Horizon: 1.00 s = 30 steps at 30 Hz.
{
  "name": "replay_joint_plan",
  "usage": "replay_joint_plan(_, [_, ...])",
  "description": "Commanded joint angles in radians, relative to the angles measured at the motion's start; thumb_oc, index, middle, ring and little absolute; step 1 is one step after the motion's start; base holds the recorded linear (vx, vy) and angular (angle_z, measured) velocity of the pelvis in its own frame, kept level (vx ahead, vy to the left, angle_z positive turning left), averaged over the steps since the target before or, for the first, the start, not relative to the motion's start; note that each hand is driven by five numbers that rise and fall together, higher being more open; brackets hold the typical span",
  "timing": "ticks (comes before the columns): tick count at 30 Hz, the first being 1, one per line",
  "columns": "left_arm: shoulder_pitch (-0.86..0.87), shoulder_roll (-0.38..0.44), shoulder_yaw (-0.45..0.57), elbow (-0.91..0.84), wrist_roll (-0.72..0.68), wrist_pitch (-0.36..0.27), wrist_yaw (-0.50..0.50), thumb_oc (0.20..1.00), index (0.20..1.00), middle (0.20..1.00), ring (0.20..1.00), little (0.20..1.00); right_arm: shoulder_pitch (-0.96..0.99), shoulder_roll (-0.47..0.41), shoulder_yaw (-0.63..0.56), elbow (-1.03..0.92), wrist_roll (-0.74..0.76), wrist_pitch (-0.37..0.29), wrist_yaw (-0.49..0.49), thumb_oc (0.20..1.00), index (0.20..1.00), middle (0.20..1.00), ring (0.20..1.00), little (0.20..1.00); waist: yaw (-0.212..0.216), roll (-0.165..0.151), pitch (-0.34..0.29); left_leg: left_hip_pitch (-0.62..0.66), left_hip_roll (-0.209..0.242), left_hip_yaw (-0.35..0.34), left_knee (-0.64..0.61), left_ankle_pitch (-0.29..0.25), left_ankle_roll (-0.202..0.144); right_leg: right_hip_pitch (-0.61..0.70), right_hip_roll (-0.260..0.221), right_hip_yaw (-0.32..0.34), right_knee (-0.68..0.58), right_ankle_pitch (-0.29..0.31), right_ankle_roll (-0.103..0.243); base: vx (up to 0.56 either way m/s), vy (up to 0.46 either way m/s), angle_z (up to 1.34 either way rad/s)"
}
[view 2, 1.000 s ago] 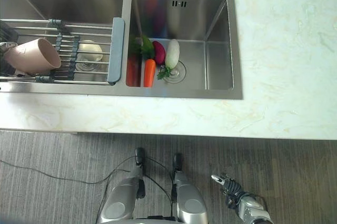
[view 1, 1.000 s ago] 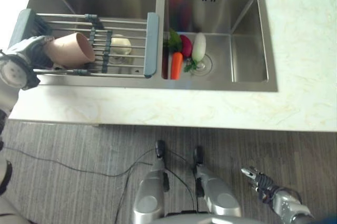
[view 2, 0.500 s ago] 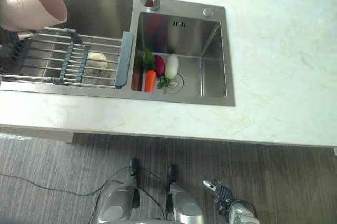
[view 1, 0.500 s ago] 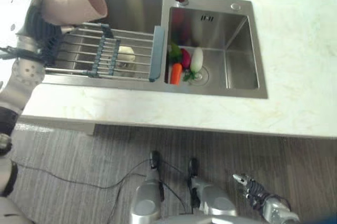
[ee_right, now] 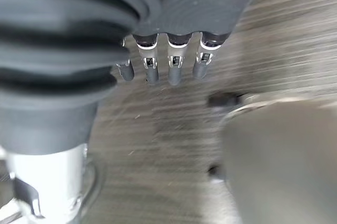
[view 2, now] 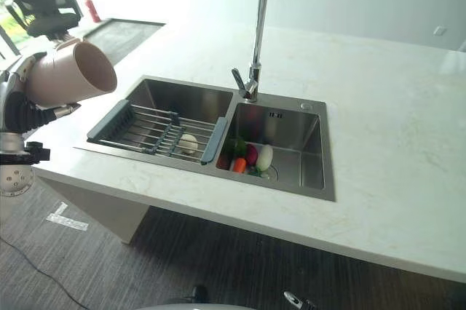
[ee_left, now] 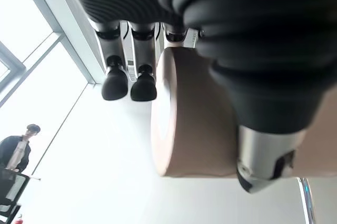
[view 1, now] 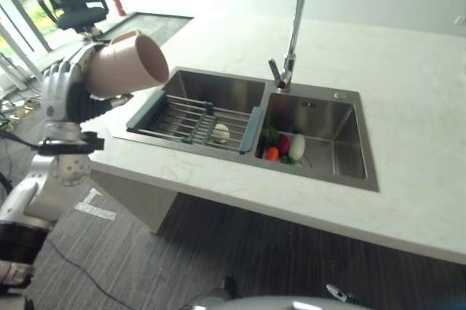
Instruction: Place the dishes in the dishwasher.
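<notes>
So we've got the pink cup (view 1: 124, 70) wrapped in our left hand (view 1: 64, 92), fingers and thumb curled round its body, held up in the air off the left end of the counter (view 1: 218, 179), clear of the sink rack (view 1: 195, 122). It's lying on its side, long axis roughly level, open mouth facing right toward the faucet (view 2: 255, 33). No dishwasher in sight yet, and our right hand (ee_right: 168, 61) just hangs low over the floor with fingers loosely straight, so we'd say it's the left's job.
</notes>
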Motion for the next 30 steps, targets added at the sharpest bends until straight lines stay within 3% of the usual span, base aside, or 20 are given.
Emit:
replay_joint_plan(1, [-0.132, 0.038, 0.121, 0.014, 0.004, -0.002, 0.02, 0.2, 0.2, 0.2, 0.2, 0.2, -0.038, -0.04, 0.011, -0.012, -0.031, 0.008, 0.018, 1.0, 1.0, 1.0, 1.0, 1.0, 0.011, 0.027, 0.055, 0.068, 0.023, 0.013, 0.011, -0.093, 0.007, -0.028, -0.053, -0.026, 0.046, 0.014, 0.073, -0.08, -0.261, 0.31])
replay_joint_plan(2, [-0.075, 0.034, 0.165, -0.005, -0.005, -0.009, 0.023, 0.2, 0.2, 0.2, 0.2, 0.2, -0.056, -0.047, 0.028, -0.005, -0.045, 0.003, 0.033, 1.0, 1.0, 1.0, 1.0, 1.0, 0.037, 0.029, 0.05, 0.067, 0.03, -0.007, 0.019, -0.086, -0.003, -0.015, -0.042, -0.04, 0.046, 0.002, 0.061, -0.09, -0.253, 0.3])
replay_joint_plan(9, [-0.02, 0.009, 0.184, -0.025, -0.015, -0.014, 0.0, 0.2, 0.2, 0.2, 0.2, 0.2, -0.112, -0.054, 0.083, 0.016, -0.066, -0.002, 0.054, 1.0, 1.0, 1.0, 1.0, 1.0, 0.083, 0.042, 0.044, 0.04, 0.054, -0.036, 0.032, -0.045, -0.036, 0.01, -0.006, -0.074, 0.046, -0.028, 0.026, -0.07, -0.167, 0.32])
replay_joint_plan(13, [-0.075, -0.038, 0.139, -0.054, 0.019, -0.04, -0.015, 0.2, 0.2, 0.2, 0.2, 0.2, -0.095, -0.056, 0.078, 0.003, -0.06, -0.001, 0.031, 1.0, 1.0, 1.0, 1.0, 1.0, 0.065, 0.051, 0.06, -0.025, 0.101, 0.076, 0.023, 0.032, -0.092, 0.043, -0.004, -0.15, 0.022, -0.023, 0.033, -0.1, -0.038, 1.2])
replay_joint_plan(14, [-0.136, -0.095, 0.083, -0.068, 0.06, -0.032, -0.024, 0.2, 0.2, 0.2, 0.2, 0.2, -0.098, -0.061, 0.067, -0.002, -0.051, 0.003, 0.008, 1.0, 1.0, 1.0, 1.0, 1.0, 0.039, 0.034, 0.062, -0.021, 0.085, 0.162, 0.098, -0.023, -0.092, 0.034, -0.013, -0.202, 0.021, -0.02, 0.037, -0.29, 0.097, 2.36])
replay_joint_plan(17, [-0.126, -0.136, 0.072, -0.101, 0.111, -0.023, -0.026, 0.2, 0.2, 0.2, 0.2, 0.2, -0.125, -0.066, 0.037, 0.016, -0.059, 0.018, 0.01, 1.0, 1.0, 1.0, 1.0, 1.0, 0.032, 0.011, 0.054, 0.007, 0.061, 0.18, 0.214, -0.109, -0.042, -0.011, -0.042, -0.223, 0.042, 0.006, 0.036, -0.27, 0.238, 1.64])
replay_joint_plan(19, [-0.121, -0.141, 0.075, -0.126, 0.113, -0.048, -0.042, 0.2, 0.2, 0.2, 0.2, 0.2, -0.111, -0.071, 0.01, 0.025, -0.048, 0.011, 0.016, 1.0, 1.0, 1.0, 1.0, 1.0, 0.003, 0.015, 0.031, 0.086, 0.106, 0.264, 0.17, -0.109, -0.048, -0.026, -0.052, -0.293, 0.052, 0.01, 0.034, -0.18, 0.377, 0.57])
replay_joint_plan(21, [-0.152, -0.155, 0.041, -0.149, 0.115, -0.054, -0.076, 0.2, 0.2, 0.2, 0.2, 0.2, -0.079, -0.063, -0.026, 0.02, -0.068, 0.003, -0.004, 1.0, 1.0, 1.0, 1.0, 1.0, -0.025, 0.021, 0.017, 0.135, 0.096, 0.313, 0.072, -0.121, -0.048, -0.033, -0.077, -0.339, 0.069, 0.028, 0.06, -0.13, 0.489, 1.52])
replay_joint_plan(24, [-0.151, -0.165, 0.011, -0.184, 0.132, -0.07, -0.116, 0.2, 0.2, 0.2, 0.2, 0.2, -0.078, -0.047, -0.041, 0.027, -0.085, 0.004, -0.017, 1.0, 1.0, 1.0, 1.0, 1.0, -0.014, 0.032, 0.013, 0.153, 0.053, 0.287, 0.04, -0.145, -0.027, -0.049, -0.117, -0.333, 0.105, 0.045, 0.097, -0.09, 0.402, 1.5])
replay_joint_plan(28, [-0.181, -0.146, -0.032, -0.214, 0.141, -0.057, -0.155, 0.2, 0.2, 0.2, 0.2, 0.2, -0.085, -0.029, -0.041, 0.011, -0.062, 0.009, -0.022, 1.0, 1.0, 1.0, 1.0, 1.0, 0.002, 0.05, 0.02, 0.15, 0.006, 0.255, 0.034, -0.163, 0.015, -0.074, -0.191, -0.33, 0.206, 0.076, 0.114, -0.08, 0.379, 0.4])
replay_joint_plan(30, [-0.236, -0.135, -0.087, -0.21, 0.135, -0.051, -0.185, 0.2, 0.2, 0.2, 0.2, 0.2, -0.089, -0.021, -0.04, 0.003, -0.032, 0.009, -0.025, 1.0, 1.0, 1.0, 1.0, 1.0, -0.016, 0.054, 0.023, 0.144, -0.03, 0.197, 0.023, -0.173, 0.055, -0.122, -0.206, -0.237, 0.297, 0.093, 0.12, 0.01, 0.325, 0.96])
